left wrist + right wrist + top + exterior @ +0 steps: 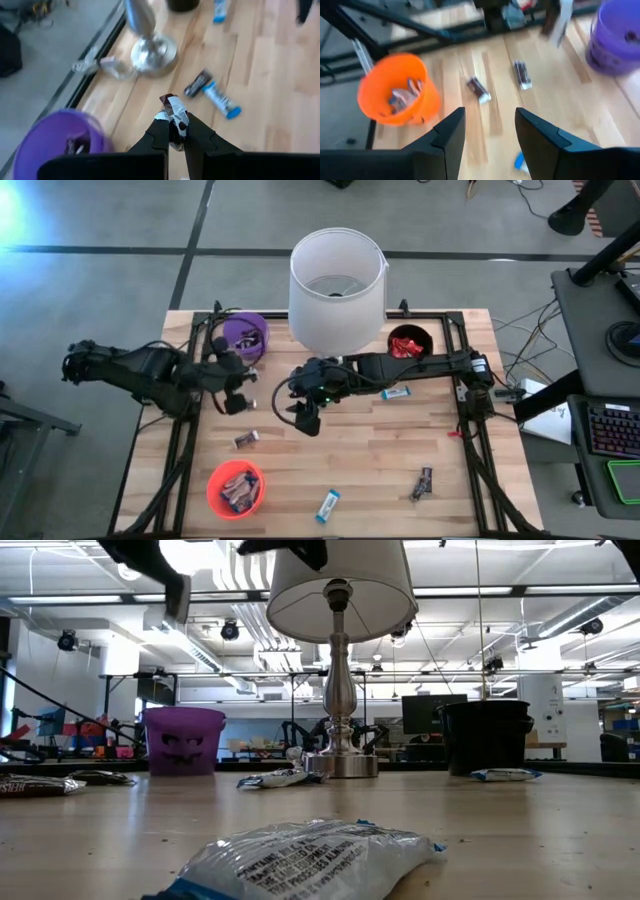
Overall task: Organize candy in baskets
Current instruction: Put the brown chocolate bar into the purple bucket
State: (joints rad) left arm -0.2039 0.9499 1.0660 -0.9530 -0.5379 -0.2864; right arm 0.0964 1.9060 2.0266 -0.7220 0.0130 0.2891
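My left gripper [174, 131] [236, 396] hangs above the table beside the purple basket [52, 145] [245, 335], shut on a dark-and-silver wrapped candy [173, 107]. To its right in the high view, my right gripper [489, 131] [305, 416] is open with nothing between its fingers, above the table's middle. The orange basket [235, 487] [395, 92] holds several candies at the near left. The black basket [410, 343] holds red candies at the far right. Loose candies lie flat on the wood: a dark one [247, 439], blue ones [395, 393] [328, 505], another dark one [422, 483]. My left gripper pinches the candy between its two fingertips [161, 127]. One end of the wrapper [170, 99] sticks out past them. The fingers slant down from the table's left side. The candy is lifted clear of the table.
A lamp with a big white shade [337, 285] stands at the far middle on a metal base [152, 52] [340, 760], between the purple and black baskets. A dark candy [198, 82] and a blue one [221, 99] lie near the base. Black rails [185, 440] frame the tabletop.
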